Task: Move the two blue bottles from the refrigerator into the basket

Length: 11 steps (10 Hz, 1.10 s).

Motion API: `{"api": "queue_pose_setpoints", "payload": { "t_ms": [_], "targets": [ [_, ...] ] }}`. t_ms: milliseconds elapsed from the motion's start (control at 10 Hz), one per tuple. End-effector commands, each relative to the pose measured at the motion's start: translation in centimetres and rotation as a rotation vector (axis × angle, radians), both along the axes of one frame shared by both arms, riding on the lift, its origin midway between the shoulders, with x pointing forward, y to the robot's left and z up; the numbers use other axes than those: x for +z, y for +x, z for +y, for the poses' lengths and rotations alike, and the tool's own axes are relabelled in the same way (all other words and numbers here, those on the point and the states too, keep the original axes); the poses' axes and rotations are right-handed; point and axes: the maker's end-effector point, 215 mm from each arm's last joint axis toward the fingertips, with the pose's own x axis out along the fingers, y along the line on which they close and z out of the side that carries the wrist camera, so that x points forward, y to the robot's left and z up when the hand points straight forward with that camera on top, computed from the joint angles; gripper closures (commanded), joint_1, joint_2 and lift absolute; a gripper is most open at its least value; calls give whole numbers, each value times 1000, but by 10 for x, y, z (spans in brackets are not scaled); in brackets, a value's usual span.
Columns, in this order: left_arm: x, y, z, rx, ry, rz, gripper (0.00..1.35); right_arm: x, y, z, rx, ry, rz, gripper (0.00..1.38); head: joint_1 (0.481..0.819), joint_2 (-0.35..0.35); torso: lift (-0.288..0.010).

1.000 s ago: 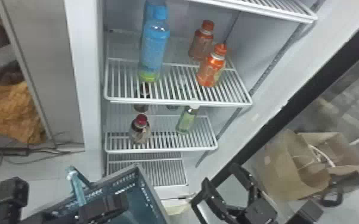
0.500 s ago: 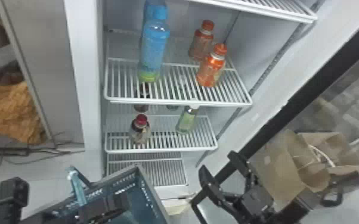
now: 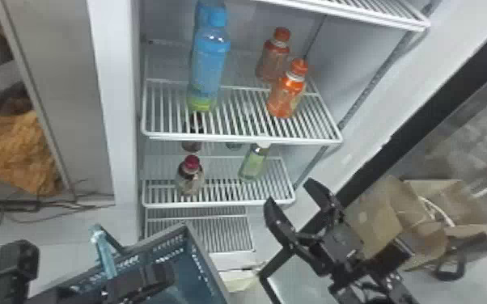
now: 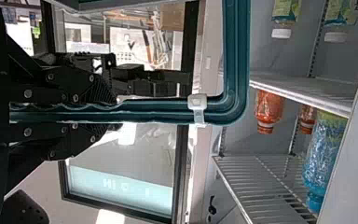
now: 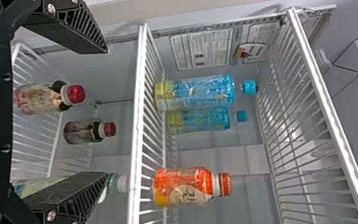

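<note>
A: What's different from a moment ago?

B: The right pincer (image 3: 291, 192) has risen in the head view, nearer the shelves, its flat black fingers spread with nothing between them.

A: And the left pincer (image 3: 141, 279)?

B: In the same spot, clamped on the smooth, raised handle of the teal plastic basket (image 3: 204, 258); the basket's walls are perforated.

A: The two blue bottles?

B: Unmoved, upright in the refrigerator on a white wire shelf (image 3: 238, 139): a tall, clear blue plastic bottle with a rounded shoulder and yellow-green base (image 3: 210, 60), and its match (image 5: 198, 119) just behind.

A: Anything sharing that shelf?

B: Two shorter, glossy orange bottles, one nearer (image 3: 287, 95), one farther back (image 3: 274, 56). Off to the right stands a creased brown paper bag (image 3: 376, 214).
</note>
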Motion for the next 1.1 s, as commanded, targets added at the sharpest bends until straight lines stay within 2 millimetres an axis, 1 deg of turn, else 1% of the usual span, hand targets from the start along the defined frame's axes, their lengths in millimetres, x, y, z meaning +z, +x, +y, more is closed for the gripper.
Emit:
{"api": "queue_pose_setpoints", "payload": {
  "t_ms": [0,100,300,400,500,600,800,900,1000],
  "targets": [
    [1,1,0,-1,0,-3,1202,8,13,9,18,16,-12,101,695,-350,-10],
    [1,1,0,-1,0,-3,1202,14,21,16,31,26,-26,99,695,-350,-10],
    [1,1,0,-1,0,-3,1202,29,41,37,73,48,-60,99,695,-350,-10],
    [2,2,-1,-2,-2,-7,1202,37,49,43,85,48,-77,99,695,-350,-10],
    [2,2,-2,-5,-2,-7,1202,42,55,48,95,57,-88,99,695,-330,-10],
    [1,2,-2,-4,-2,-5,1202,48,61,50,92,62,-101,99,695,-315,-10],
    [1,2,-1,-3,-1,-5,1202,47,80,56,99,66,-80,99,695,-294,-10],
    [2,2,-2,-4,-2,-7,1202,52,91,59,103,56,-83,99,695,-289,-10],
    [2,1,-3,-13,-1,-7,1202,59,101,57,97,55,-97,99,695,-278,-10]
  ]
}}
